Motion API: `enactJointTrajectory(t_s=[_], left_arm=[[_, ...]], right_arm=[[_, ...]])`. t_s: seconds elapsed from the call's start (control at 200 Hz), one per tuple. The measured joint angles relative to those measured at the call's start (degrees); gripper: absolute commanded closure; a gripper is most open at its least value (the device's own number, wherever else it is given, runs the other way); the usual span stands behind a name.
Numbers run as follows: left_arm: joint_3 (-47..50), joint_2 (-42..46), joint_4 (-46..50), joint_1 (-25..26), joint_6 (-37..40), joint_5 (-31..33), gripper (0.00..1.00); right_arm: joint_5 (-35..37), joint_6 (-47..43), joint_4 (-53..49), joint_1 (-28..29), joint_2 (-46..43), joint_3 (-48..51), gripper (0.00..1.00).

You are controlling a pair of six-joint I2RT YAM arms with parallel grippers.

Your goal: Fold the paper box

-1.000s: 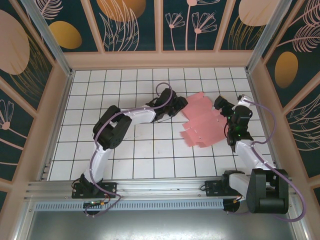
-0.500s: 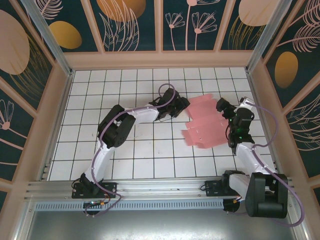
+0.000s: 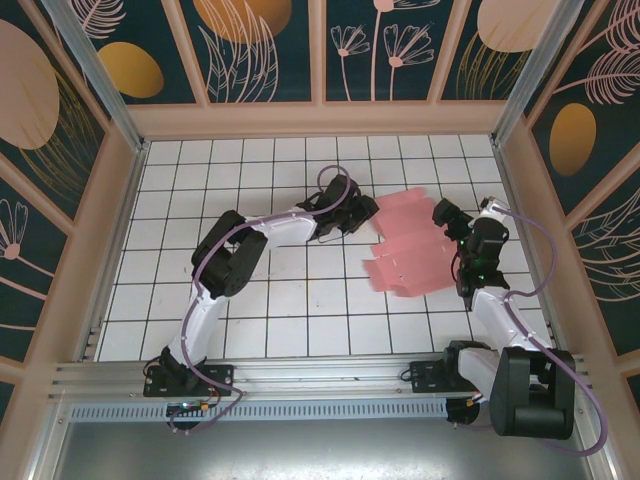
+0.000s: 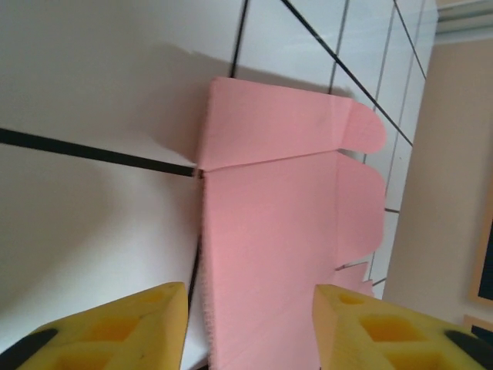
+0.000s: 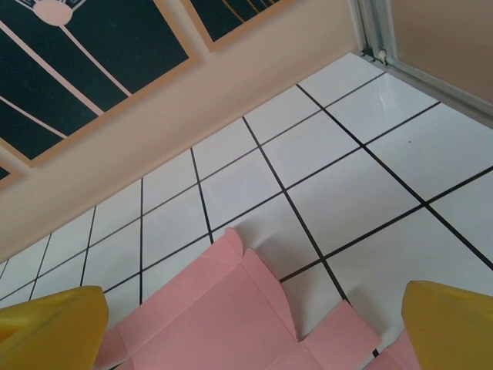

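The paper box (image 3: pixel 415 245) is a flat pink cut-out sheet with flaps, lying on the white tiled floor right of centre. My left gripper (image 3: pixel 362 212) sits at the sheet's upper left edge. In the left wrist view its yellow fingers (image 4: pixel 115 327) stand apart, with a strip of the pink sheet (image 4: pixel 269 231) lying flat between them and nothing clamped. My right gripper (image 3: pixel 443 214) hovers over the sheet's upper right side. Its jaws are wide open (image 5: pixel 253 297) above the rounded flaps of the paper box (image 5: pixel 223 308).
A beige rim and decorated dark panels (image 3: pixel 320 50) enclose the tiled floor (image 3: pixel 260 300). The right wall (image 3: pixel 525 200) stands close behind the right arm. Aluminium posts mark the back corners. Open tiles lie to the left and in front of the sheet.
My left gripper has barely moved and its jaws have narrowed somewhat. The sheet has shifted slightly to the right. The right gripper has barely moved.
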State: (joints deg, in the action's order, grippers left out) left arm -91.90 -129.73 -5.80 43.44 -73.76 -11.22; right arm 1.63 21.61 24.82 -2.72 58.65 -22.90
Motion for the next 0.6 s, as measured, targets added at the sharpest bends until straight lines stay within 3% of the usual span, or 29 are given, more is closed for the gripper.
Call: enactJointTrajectory(t_s=[0.22,0.455,0.53,0.601], left_arm=[[-2.32,-2.69,0.0,0.09,-0.66,-1.7,0.71],[-2.29,-3.04,0.11,0.09,-0.7,-1.4,0.88],[-2.29,-3.04,0.11,0.09,-0.72,-1.2,0.81],[-2.1,-3.04,0.13,0.11,-0.63,-0.28,0.65]], right_arm=[[-0.22,-0.02,-2.73,-0.09,-0.17,-1.51,0.02],[-0.7,-0.02,-4.2,-0.2,-1.05,-2.23,0.02],[-1.27,0.0,-4.35,-0.2,-1.18,-2.25,0.02],[-1.38,0.0,-4.57,-0.2,-1.2,-2.25,0.02]])
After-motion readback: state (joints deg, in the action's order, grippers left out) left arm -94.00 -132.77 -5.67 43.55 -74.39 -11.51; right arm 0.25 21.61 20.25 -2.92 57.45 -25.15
